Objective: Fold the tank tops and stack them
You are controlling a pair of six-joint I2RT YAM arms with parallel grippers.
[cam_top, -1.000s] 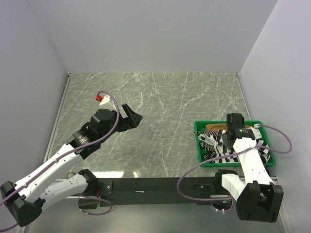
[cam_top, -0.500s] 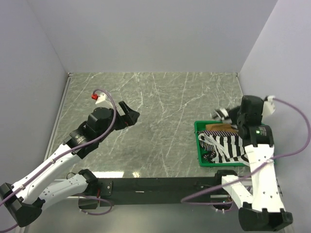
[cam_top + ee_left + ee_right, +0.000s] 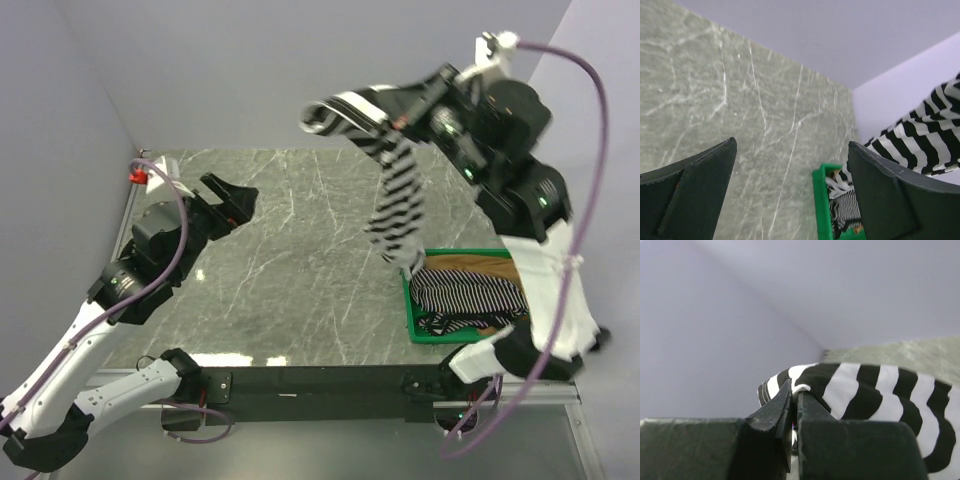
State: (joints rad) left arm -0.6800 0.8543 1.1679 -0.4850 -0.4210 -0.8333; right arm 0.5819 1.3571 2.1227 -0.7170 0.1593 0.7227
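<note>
Right claw (image 3: pixel 392 118): clamped tight on the wide-striped tank top (image 3: pixel 400 200), high above the table's 1 o'clock area. In the right wrist view a fold of black-and-white cloth (image 3: pixel 865 390) is pinched between the closed fingertips (image 3: pixel 794 390).

Left claw (image 3: pixel 232 200): spread wide, holding nothing, above the table at about 9 o'clock. The left wrist view shows both fingers far apart (image 3: pixel 790 180).

Wide-striped tank top: hangs from the right claw in a twisted length, with one end draped out toward 11 o'clock. Its lower end reaches the far-left corner of the green plastic tray (image 3: pixel 410 312); whether it touches there cannot be told. It is also seen at the right edge of the left wrist view (image 3: pixel 930 135).

Pinstriped tank top (image 3: pixel 465 293): bunched in the tray, at 4 o'clock on the table.

Tan tank top (image 3: pixel 470 263): in the same tray, on the far side of the pinstriped one and touching it.

Grey-green marble-pattern table (image 3: pixel 300 250): bears the tray.
</note>
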